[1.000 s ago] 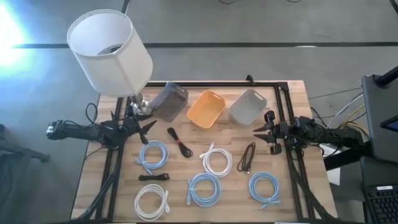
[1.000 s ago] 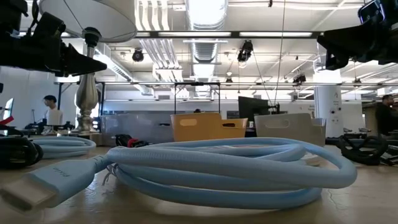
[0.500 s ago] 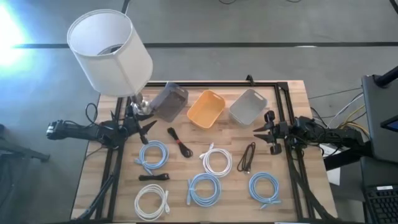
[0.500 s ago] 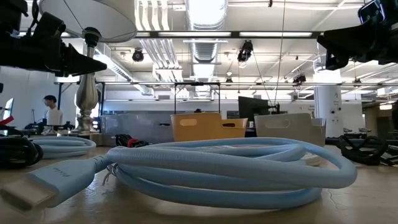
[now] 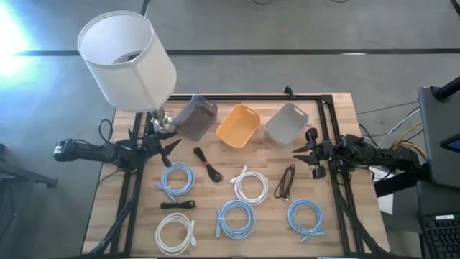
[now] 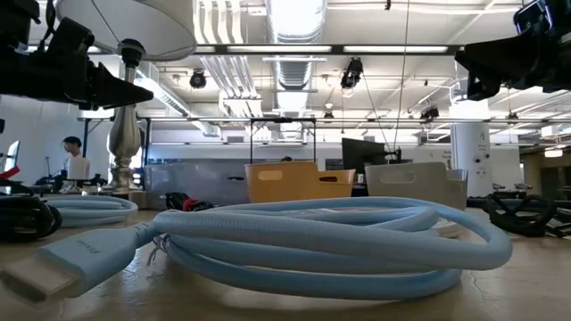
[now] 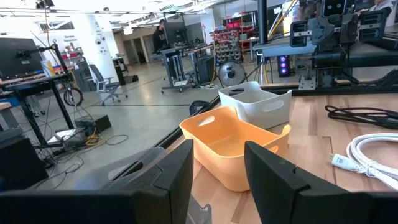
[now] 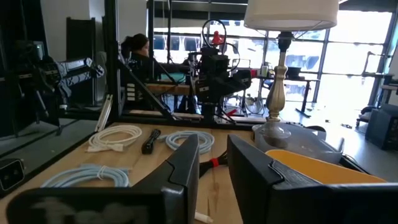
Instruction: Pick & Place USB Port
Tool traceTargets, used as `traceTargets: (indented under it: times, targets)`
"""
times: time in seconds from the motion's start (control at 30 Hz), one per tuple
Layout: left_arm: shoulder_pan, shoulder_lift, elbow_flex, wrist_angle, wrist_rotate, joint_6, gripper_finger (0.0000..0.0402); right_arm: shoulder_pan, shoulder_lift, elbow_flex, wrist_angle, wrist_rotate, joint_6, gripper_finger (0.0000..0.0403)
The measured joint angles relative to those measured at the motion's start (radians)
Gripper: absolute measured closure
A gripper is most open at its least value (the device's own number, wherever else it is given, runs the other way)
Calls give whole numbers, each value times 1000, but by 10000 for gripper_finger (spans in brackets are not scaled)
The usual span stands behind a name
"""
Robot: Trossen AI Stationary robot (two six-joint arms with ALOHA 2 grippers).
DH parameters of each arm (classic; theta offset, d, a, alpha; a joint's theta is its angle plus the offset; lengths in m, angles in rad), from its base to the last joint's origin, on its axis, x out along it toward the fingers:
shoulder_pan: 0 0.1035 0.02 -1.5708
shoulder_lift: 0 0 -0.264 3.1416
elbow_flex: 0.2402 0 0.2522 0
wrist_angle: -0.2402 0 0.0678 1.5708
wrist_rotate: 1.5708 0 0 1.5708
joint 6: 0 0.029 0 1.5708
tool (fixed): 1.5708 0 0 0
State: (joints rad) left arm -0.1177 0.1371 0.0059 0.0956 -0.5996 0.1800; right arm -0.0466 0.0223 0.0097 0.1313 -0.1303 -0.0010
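Observation:
Several coiled cables lie flat on the wooden table: light blue coils, white coils, a black cable with a red band, a black bundle and a short black one. At the far edge stand a dark grey bin, an orange bin and a light grey bin. My left gripper hovers open at the table's left side. My right gripper hovers open at the right side. Both are above the table, touching nothing.
A tall lamp with a white shade stands on the far left corner, its base beside the dark grey bin. A black frame runs along the table's edges. In the low view the nearest blue coil fills the foreground.

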Motion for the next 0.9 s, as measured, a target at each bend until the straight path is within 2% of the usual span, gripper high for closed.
traceTargets:
  times: [0.2, 0.63, 0.9]
  targets:
    - [0, 0, 0, 0, 0, 0, 254, 0, 0, 0, 0, 0, -2, 316]
    - [0, 0, 0, 0, 0, 0, 254, 0, 0, 0, 0, 0, -1, 335]
    - [0, 0, 0, 0, 0, 0, 254, 0, 0, 0, 0, 0, -1, 324]
